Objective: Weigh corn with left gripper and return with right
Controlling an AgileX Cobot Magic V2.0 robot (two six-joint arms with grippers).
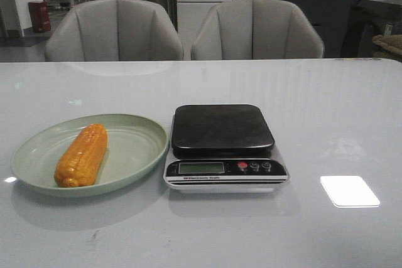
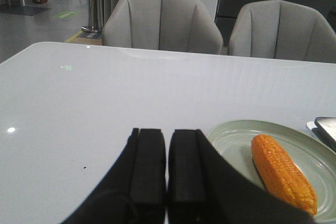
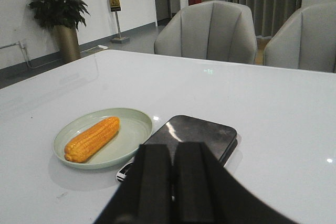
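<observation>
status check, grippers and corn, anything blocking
Left gripper shut, empty. Right gripper shut, empty. Corn on plate, scale bare. Nothing blocking.

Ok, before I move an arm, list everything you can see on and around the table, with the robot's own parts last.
Short orange-yellow corn cob: one, lying on the plate, left of the scale.
Round pale green plate: one, on the table's left side.
Digital kitchen scale with a dark platform: one, centre, platform bare.
Glossy white table: one, carries everything.
Grey upholstered chairs: two, behind the table.
Potted green plant: one, by the far wall.
Left gripper: black, jaws together, holding nothing, near the plate.
Right gripper: black, jaws together, holding nothing, near the scale.
</observation>
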